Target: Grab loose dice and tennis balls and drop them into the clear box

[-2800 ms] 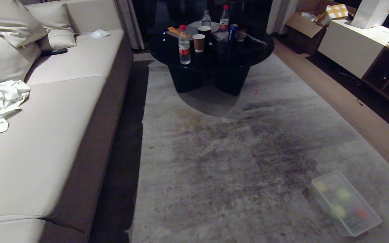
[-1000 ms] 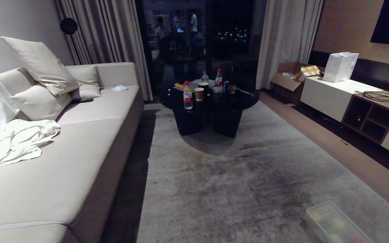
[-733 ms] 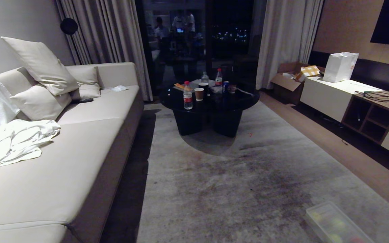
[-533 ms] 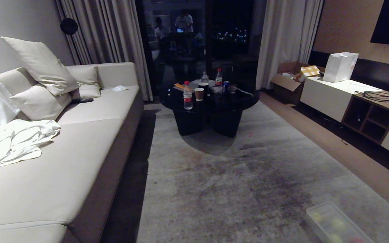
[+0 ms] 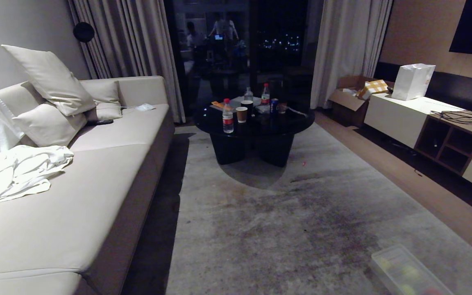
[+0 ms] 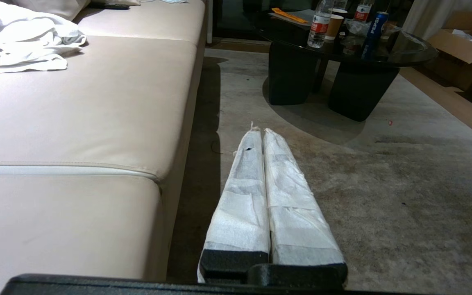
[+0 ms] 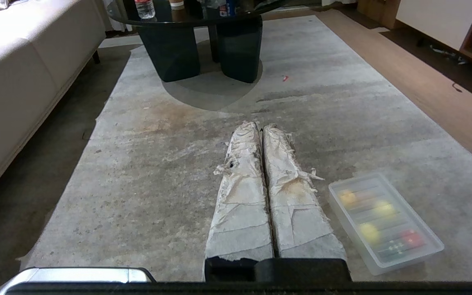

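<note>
The clear box rests on the carpet just right of my right gripper, with a ribbed lid over it. Through the lid blur two yellow-green tennis balls, a yellow-orange shape that may be one of the dice, a red die and a dark green one. In the head view much of the box shows, at the bottom right. Both grippers hover low over the carpet and point toward the table. The left gripper is beside the sofa. Both are shut and hold nothing. Neither arm shows in the head view.
A long beige sofa with pillows and a white cloth lines the left. A black round table with bottles and cups stands ahead on the grey carpet. A white low cabinet and a cardboard box line the right wall.
Since the earliest frame the head camera has lifted, so the box sits lower in view. Over the last second only people's reflections in the dark window shift.
</note>
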Robot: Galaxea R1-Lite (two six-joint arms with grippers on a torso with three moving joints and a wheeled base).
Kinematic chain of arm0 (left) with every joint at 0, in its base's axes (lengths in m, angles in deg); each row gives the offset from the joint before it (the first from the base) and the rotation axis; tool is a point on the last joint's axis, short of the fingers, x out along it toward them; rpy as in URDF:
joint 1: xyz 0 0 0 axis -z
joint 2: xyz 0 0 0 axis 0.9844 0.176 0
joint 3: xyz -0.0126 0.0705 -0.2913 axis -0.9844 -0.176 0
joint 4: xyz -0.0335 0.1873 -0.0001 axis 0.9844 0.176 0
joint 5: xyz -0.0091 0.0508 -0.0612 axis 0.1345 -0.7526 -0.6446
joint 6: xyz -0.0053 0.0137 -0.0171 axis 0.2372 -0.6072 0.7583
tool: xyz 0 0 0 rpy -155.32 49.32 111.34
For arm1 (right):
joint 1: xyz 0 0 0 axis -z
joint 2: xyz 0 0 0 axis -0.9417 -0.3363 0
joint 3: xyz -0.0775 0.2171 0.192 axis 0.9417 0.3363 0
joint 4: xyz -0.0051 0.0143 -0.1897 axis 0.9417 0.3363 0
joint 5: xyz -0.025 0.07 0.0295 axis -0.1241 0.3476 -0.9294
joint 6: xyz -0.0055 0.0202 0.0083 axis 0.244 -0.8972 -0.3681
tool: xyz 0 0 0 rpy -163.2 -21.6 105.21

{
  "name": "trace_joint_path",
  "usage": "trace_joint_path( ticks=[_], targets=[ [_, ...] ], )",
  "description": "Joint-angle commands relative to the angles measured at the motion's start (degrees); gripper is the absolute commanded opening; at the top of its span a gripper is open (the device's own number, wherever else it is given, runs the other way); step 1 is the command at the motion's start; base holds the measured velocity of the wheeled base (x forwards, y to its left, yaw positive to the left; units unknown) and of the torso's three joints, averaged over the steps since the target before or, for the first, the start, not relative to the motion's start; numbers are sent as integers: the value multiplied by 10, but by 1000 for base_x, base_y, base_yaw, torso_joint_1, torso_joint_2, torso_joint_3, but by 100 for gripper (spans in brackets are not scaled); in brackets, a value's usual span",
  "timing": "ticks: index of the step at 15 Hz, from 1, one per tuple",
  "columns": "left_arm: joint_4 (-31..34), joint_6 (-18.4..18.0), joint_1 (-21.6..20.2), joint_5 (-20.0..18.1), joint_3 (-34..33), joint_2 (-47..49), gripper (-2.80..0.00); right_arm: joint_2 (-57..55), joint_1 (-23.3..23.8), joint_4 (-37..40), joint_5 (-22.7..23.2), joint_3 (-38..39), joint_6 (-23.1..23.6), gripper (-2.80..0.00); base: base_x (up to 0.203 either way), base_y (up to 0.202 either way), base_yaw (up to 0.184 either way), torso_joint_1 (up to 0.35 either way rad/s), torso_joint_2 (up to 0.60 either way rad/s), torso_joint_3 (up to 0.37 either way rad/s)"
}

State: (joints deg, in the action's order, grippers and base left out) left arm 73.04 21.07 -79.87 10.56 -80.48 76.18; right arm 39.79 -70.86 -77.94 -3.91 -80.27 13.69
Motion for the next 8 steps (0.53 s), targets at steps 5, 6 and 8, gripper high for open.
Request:
trace_joint_path(
  ticks=[5, 6, 8],
  targets=[
    [0, 1, 0, 1, -1, 1, -280, -1, 0, 0, -6, 0, -1, -280, 0, 0, 0, 0, 0, 0],
    [0, 1, 0, 0, -1, 0, -280, -1, 0, 0, -6, 0, -2, -280, 0, 0, 0, 0, 0, 0],
    [0, 1, 0, 1, -1, 1, -280, -1, 0, 0, -5, 0, 0, -280, 0, 0, 0, 0, 0, 0]
  ],
)
